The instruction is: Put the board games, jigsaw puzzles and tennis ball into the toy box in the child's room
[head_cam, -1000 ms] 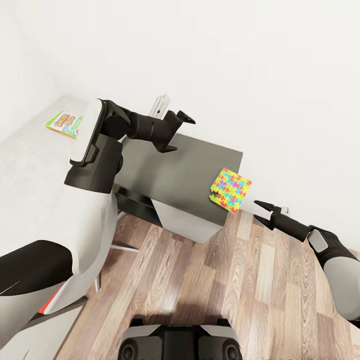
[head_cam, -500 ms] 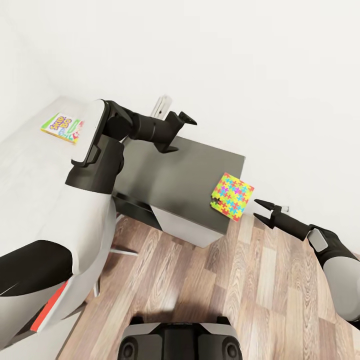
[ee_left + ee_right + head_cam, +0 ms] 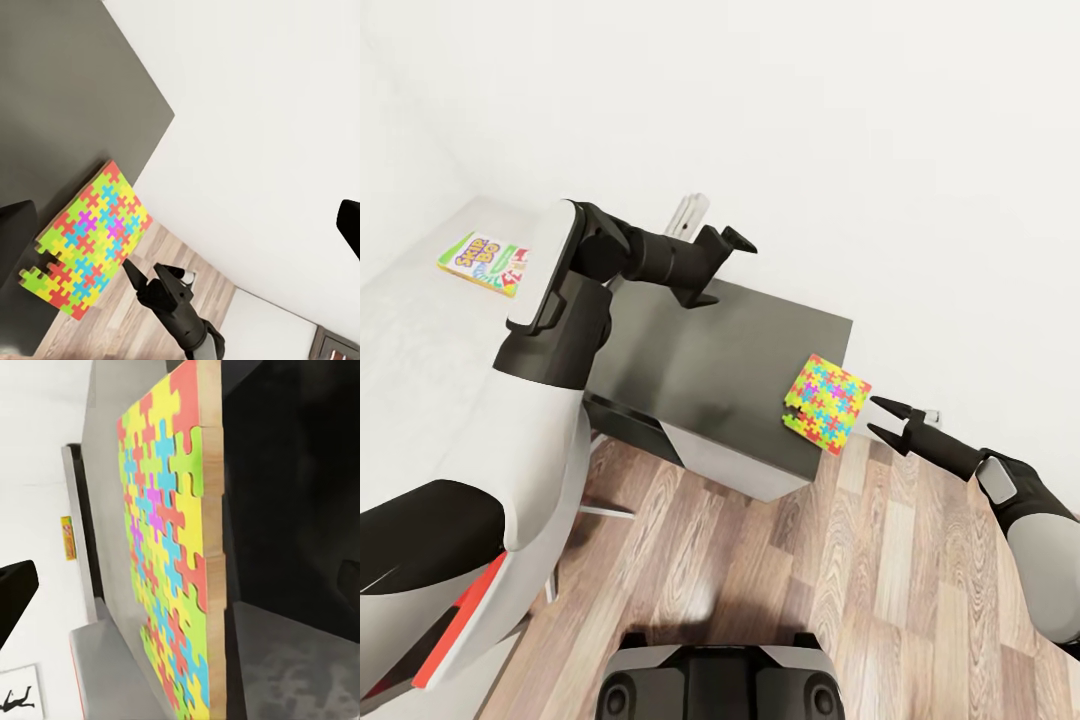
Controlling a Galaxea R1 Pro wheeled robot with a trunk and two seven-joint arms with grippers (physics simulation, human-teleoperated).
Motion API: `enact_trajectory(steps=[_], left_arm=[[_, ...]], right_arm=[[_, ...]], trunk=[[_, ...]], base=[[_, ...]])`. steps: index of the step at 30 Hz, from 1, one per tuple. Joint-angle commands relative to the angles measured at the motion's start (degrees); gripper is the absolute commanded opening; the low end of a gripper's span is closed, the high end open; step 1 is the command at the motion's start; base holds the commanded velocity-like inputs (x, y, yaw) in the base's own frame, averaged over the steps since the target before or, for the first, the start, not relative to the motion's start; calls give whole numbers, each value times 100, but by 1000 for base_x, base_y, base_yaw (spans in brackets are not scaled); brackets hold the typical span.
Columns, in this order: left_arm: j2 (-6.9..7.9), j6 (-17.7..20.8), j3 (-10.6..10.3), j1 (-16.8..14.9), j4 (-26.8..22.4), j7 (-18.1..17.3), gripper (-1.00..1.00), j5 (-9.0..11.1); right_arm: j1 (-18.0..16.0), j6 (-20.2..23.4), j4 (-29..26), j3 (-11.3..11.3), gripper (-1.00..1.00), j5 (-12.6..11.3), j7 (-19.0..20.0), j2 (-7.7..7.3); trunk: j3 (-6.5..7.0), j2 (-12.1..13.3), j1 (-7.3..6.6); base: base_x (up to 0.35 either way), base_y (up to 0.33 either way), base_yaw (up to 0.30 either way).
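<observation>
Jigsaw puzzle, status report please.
Right gripper open, just short of jigsaw puzzle overhanging the table corner. Left gripper open, empty. Nothing between.

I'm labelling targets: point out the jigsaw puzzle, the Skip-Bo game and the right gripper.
jigsaw puzzle [image 3: 826, 403], head view, centre of its coloured face.
Skip-Bo game [image 3: 484, 262], head view, middle of printed cover.
right gripper [image 3: 879, 417], head view, between open fingertips.

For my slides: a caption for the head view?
Open right hand reaches toward a jigsaw puzzle overhanging the table corner.
</observation>
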Motion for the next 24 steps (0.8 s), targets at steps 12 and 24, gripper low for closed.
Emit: enact_trajectory(steps=[12,24], left_arm=[[1,14,-8,-5,1,44,100,54],[2,13,-14,-5,1,44,100,64]], right_arm=[[-3,29,0,-17,100,-3,43,-11],[-2,28,0,-22,100,3,24,-26]], trunk=[[-8,-9,3],[-8,-9,3]], base=[[11,0,0],[2,0,0]])
